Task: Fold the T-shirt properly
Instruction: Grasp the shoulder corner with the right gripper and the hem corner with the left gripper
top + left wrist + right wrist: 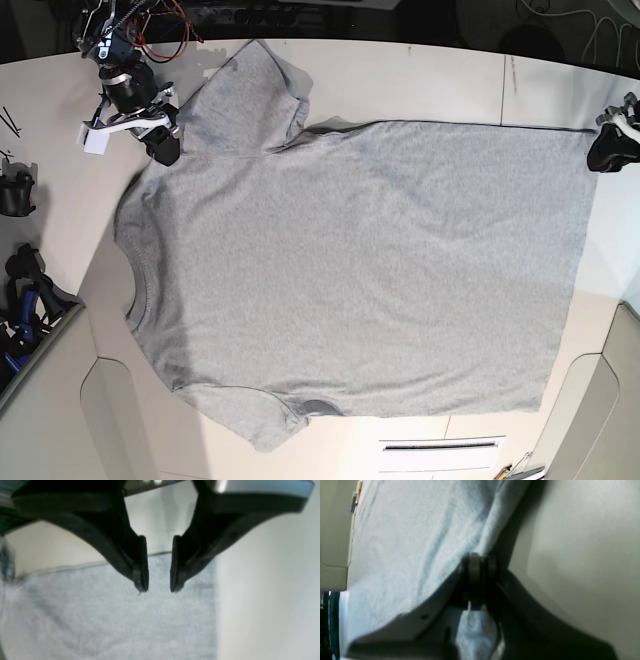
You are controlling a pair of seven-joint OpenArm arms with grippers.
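Note:
The light grey T-shirt (360,270) lies spread flat on the white table (420,70), plain side up, neck to the left and hem to the right. My right gripper (165,145) is at the far left shoulder by the upper sleeve. In the right wrist view it (480,565) is shut on a pinch of the T-shirt's fabric (407,542). My left gripper (603,150) is at the hem's far right corner. In the left wrist view it (159,590) is open, its jaws apart just above the T-shirt's corner (100,620), holding nothing.
Black tools (20,290) lie at the table's left edge. Cables (150,20) hang at the back left by the right arm's base. Bare white table (262,592) runs along the shirt's side edge. The table's front has panel seams (440,445).

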